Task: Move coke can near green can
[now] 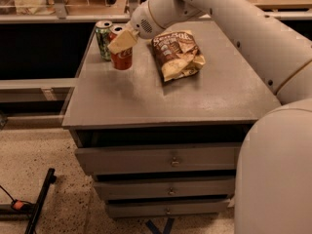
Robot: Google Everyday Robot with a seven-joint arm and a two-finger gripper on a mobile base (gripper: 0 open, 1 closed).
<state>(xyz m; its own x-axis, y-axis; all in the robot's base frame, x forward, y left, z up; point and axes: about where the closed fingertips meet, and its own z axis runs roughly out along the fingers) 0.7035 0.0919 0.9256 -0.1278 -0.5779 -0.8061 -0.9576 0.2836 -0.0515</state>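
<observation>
While a crumpled brown chip bag point(176, 52) lies right, the gripper point(121, 42) clasps the upright red aluminium coke can point(122, 60) just beside the green aluminium can point(102, 41).

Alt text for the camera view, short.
The robot's gripper is at the top of the coke can, standing upright beside the green can at the back left of a grey drawer cabinet. A brown chip bag lies to their right.

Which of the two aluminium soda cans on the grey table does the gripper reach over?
The red aluminium coke can: the gripper sits over its top. The green aluminium can stands beside it, toward the table edge.
</observation>
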